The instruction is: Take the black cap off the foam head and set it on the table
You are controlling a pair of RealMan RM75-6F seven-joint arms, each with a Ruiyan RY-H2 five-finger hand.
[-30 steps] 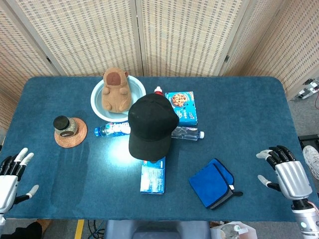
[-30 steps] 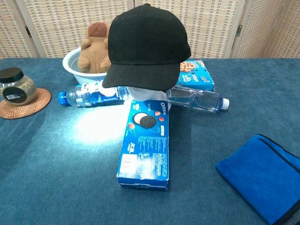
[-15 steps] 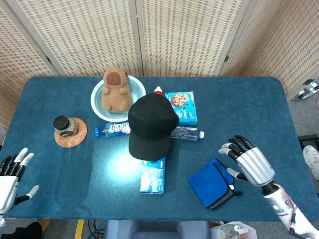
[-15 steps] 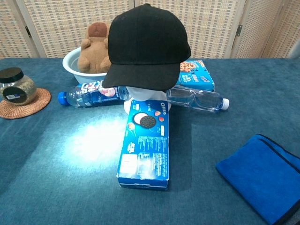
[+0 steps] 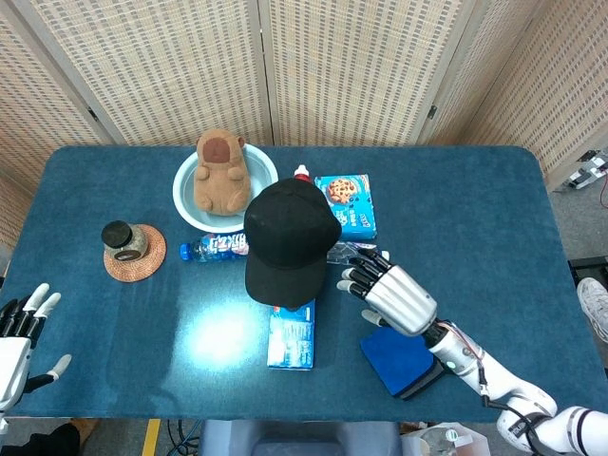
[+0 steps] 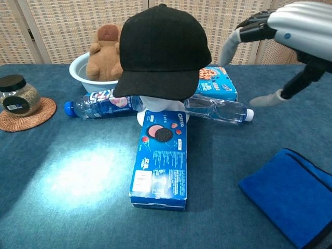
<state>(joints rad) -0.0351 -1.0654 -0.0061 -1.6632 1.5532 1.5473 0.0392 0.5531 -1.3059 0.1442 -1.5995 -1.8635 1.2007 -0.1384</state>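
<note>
The black cap sits on the white foam head at the middle of the table, brim toward the front. Only a strip of the head shows under the brim. My right hand hovers open just right of the cap, raised above the table, fingers spread toward it, touching nothing. Low at the left edge of the head view, my left hand is open beside the table's front corner, far from the cap.
An Oreo box lies in front of the head. A clear bottle and a cookie box lie to its right, a blue bottle to its left. Behind stands a bowl with a plush. A blue cloth lies front right, a jar on a coaster at left.
My right hand has swept from the table's right edge leftward to just beside the cap and now shows in the chest view. The left hand has stayed still.
</note>
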